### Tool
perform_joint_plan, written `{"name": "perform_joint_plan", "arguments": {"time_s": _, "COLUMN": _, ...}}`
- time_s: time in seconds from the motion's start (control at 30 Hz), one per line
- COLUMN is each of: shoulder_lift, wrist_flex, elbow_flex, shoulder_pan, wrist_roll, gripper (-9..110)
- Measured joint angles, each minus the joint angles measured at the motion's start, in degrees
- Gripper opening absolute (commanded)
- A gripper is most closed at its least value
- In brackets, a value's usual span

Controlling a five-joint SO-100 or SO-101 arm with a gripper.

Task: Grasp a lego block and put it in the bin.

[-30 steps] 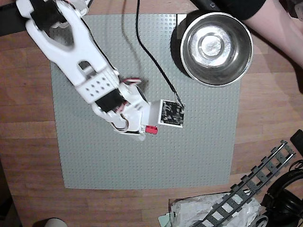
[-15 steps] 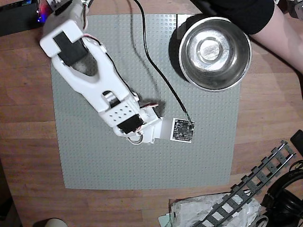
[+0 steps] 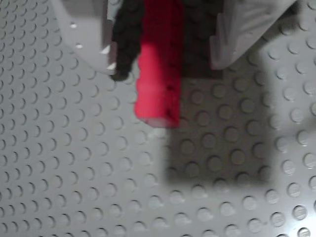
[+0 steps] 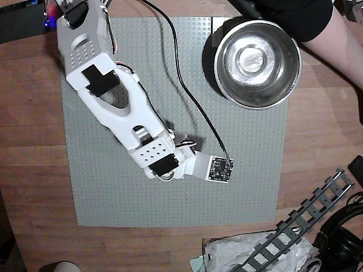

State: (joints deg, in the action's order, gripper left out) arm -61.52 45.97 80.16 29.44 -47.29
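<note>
In the wrist view the red lego block (image 3: 157, 74) is lengthwise between my two fingers, one end pointing down the picture over the grey studded baseplate (image 3: 74, 173). My gripper (image 3: 168, 69) is open around it, the pale left finger (image 3: 123, 49) clear of one side and the pale right finger (image 3: 237, 34) clear of the other. From overhead, the white arm (image 4: 130, 119) reaches across the baseplate and its wrist camera board (image 4: 218, 169) hides both the gripper and the block. The bin (image 4: 258, 54), a shiny steel bowl, stands at the baseplate's far right corner, well away from the wrist.
A person's arm (image 4: 340, 34) lies by the bowl at the top right. A black cable (image 4: 187, 85) runs from the top edge to the wrist camera. A toy rail track (image 4: 309, 218), crumpled plastic (image 4: 244, 255) and black cables sit at the bottom right on the wooden table.
The arm has stretched out, carrying the wrist down and to the right over the baseplate. The red block, visible at the gripper a second ago, is now hidden under the wrist from overhead.
</note>
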Motion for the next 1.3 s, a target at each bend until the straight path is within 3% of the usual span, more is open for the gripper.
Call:
{"name": "perform_joint_plan", "arguments": {"time_s": 0.3, "shoulder_lift": 7.91, "wrist_flex": 11.51, "elbow_flex": -13.01, "shoulder_pan": -1.41, "wrist_roll": 0.00, "gripper": 0}}
{"name": "perform_joint_plan", "arguments": {"time_s": 0.6, "shoulder_lift": 2.46, "wrist_flex": 20.48, "elbow_flex": -14.06, "shoulder_pan": -0.62, "wrist_roll": 1.05, "gripper": 0}}
{"name": "perform_joint_plan", "arguments": {"time_s": 0.97, "shoulder_lift": -14.50, "wrist_flex": 29.27, "elbow_flex": -11.07, "shoulder_pan": 9.67, "wrist_roll": 11.43, "gripper": 0}}
{"name": "perform_joint_plan", "arguments": {"time_s": 1.3, "shoulder_lift": -16.44, "wrist_flex": 29.71, "elbow_flex": -5.01, "shoulder_pan": 25.58, "wrist_roll": 14.59, "gripper": 0}}
